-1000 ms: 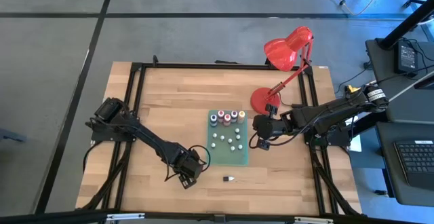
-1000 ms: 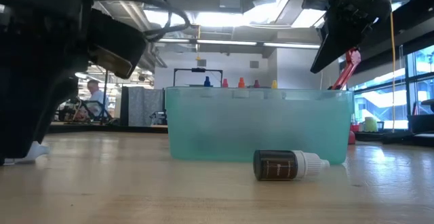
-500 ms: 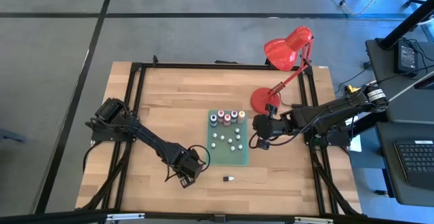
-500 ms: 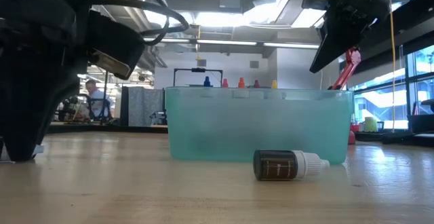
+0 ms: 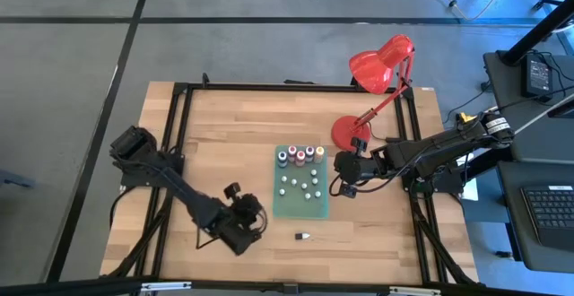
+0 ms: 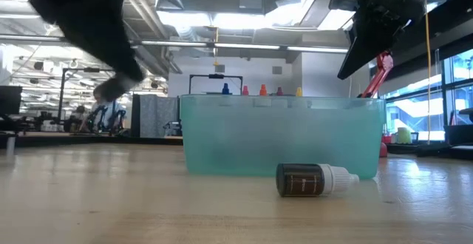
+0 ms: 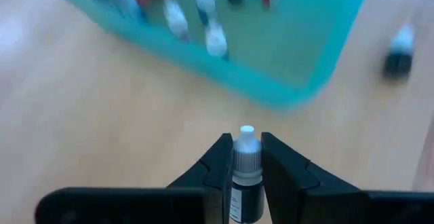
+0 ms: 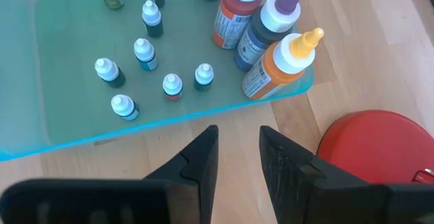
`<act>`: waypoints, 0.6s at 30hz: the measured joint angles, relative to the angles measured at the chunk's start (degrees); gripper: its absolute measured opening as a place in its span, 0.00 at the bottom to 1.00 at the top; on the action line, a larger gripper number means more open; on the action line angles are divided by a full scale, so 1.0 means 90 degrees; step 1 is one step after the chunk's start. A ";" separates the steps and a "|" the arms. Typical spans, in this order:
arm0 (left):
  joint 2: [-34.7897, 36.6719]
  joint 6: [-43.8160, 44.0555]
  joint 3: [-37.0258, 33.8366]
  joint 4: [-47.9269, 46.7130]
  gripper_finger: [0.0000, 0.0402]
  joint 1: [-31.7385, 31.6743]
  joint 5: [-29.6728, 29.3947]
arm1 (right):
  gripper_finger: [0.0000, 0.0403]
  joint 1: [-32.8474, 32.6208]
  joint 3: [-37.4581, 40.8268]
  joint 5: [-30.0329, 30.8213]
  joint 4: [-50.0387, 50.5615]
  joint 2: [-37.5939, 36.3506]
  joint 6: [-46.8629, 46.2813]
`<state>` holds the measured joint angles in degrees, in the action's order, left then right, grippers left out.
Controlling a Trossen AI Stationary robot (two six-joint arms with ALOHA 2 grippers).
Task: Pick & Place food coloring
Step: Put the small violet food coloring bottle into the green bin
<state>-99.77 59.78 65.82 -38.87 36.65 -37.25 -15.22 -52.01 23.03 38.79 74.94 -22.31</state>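
Observation:
A teal tray (image 5: 320, 208) in the middle of the table holds a far row of bigger food coloring bottles (image 5: 300, 156) and several tiny white-capped ones (image 5: 301, 186). One dark bottle (image 5: 303, 237) lies on its side on the wood near the tray's front edge; the low view also shows this lying bottle (image 6: 314, 179). My left gripper (image 7: 245, 142) hangs left of it, above the table, shut on a tiny dark bottle with a white cap (image 7: 245, 176). My right gripper (image 8: 237, 153) hovers open beside the tray's right edge (image 8: 203, 119), holding nothing. My left gripper pinches the tiny bottle by the two sides of its cap (image 7: 245, 166), one finger (image 7: 215, 163) on each side. The fingers slant downward and run along the bottle, the tip of whose white cap (image 7: 247, 137) sticks out past the fingertips. The bottle is clear of the table.
A red desk lamp (image 5: 381, 63) stands on its round base (image 5: 348, 132) just behind the right gripper, at the tray's far right corner. Bare wood lies left of the tray and along the near edge. A black frame (image 5: 179, 152) borders the tabletop.
My left gripper has risen off the table and turned its wrist, taking the tiny bottle up with it. In the low view the gripper stood on the wood at the left. Now it hangs high and blurred. The right arm has kept still.

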 joint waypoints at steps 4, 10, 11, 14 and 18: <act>0.0056 0.0614 -0.0388 0.0323 0.14 0.0365 -0.1154 | 0.27 0.0000 0.0000 0.0002 -0.0005 0.0000 -0.0148; 0.0061 0.1451 -0.1195 0.1238 0.14 0.0870 -0.2684 | 0.27 -0.0001 0.0000 0.0133 -0.0065 0.0000 -0.0179; 0.0061 0.1513 -0.1317 0.1431 0.14 0.0930 -0.2863 | 0.27 0.0000 0.0000 0.0141 -0.0087 0.0000 -0.0177; 0.0051 0.1662 -0.1710 0.2055 0.14 0.1073 -0.3234 | 0.27 0.0000 -0.0002 0.0146 -0.0210 0.0000 -0.0198; -0.0072 0.1536 -0.2217 0.3061 0.14 0.1170 -0.3443 | 0.27 -0.0002 -0.0002 0.0148 -0.0209 0.0000 -0.0330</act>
<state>-100.41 73.61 45.86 -11.32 47.18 -68.24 -15.24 -52.03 24.36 36.91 74.94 -25.28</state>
